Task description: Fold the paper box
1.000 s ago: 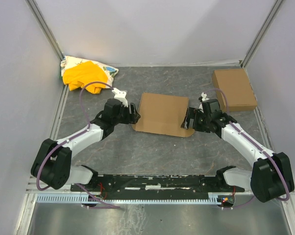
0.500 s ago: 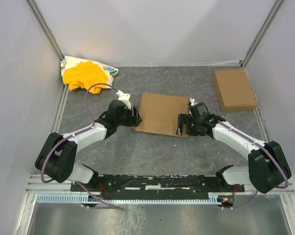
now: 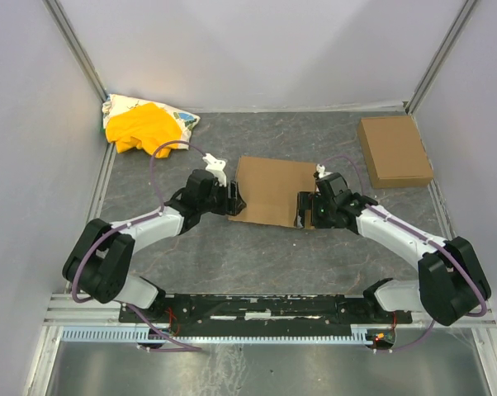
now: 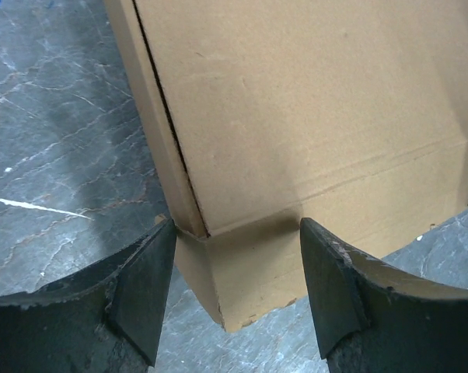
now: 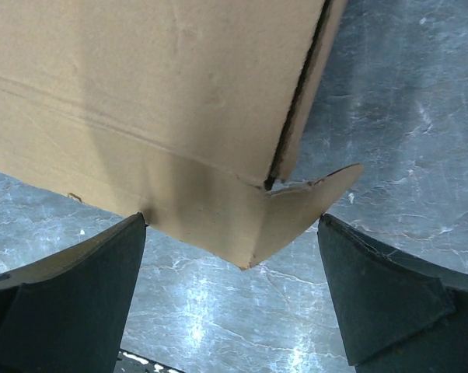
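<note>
Lying near the middle of the grey marbled table, the plain brown corrugated cardboard paper box shows a flat, broad panel from above. Its near edge is set slightly askew to the table's front.

The left gripper sits at the box's 8 o'clock corner. In the left wrist view its two dark fingers are spread wide. The folded corner of the paper box reaches down between them. One fingertip lies right against the corner's edge and the other overlaps the lower panel, so the jaws are released, not clamped. A dark slit runs along the side wall where two cardboard layers meet.

The right gripper sits at the 4 o'clock corner. In the right wrist view its fingers are likewise held far apart, released, with the corner of the paper box hanging between them. A small bent flap sticks out sideways from that corner, its edge a little torn.

At 2 o'clock on the table, well apart from the arms, rests a smaller ready-folded brown cardboard box. At 10 o'clock, against the wall, a crumpled yellow cloth lies on a patterned white fabric.
</note>
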`<move>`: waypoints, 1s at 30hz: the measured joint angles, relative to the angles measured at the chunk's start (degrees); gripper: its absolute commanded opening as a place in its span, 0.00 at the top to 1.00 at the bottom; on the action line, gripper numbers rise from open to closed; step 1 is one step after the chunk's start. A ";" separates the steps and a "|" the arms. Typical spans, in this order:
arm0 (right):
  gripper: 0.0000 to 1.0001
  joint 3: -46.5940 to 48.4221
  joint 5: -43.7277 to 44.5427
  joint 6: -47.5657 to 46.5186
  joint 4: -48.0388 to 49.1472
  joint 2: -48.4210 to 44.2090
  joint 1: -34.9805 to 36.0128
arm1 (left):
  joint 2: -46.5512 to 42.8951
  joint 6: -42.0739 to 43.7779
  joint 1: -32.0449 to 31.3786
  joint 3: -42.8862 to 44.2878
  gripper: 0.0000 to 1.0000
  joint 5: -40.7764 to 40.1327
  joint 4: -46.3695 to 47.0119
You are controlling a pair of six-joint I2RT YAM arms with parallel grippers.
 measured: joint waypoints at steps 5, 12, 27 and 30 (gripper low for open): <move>0.01 0.00 -1.62 0.07 0.00 -0.13 0.52 | 0.26 0.00 -0.76 0.52 0.30 1.22 -1.16; 0.01 0.57 -3.26 0.22 -1.31 -0.87 1.11 | 0.26 0.02 -1.55 3.54 0.31 1.62 -7.52; 0.01 3.74 -3.96 0.22 -5.86 -0.09 1.18 | 1.92 1.99 -2.38 10.43 0.33 3.23 -19.34; 0.02 3.85 -3.98 0.22 -6.19 0.04 1.20 | 1.95 2.19 -2.38 10.78 0.33 3.26 -20.31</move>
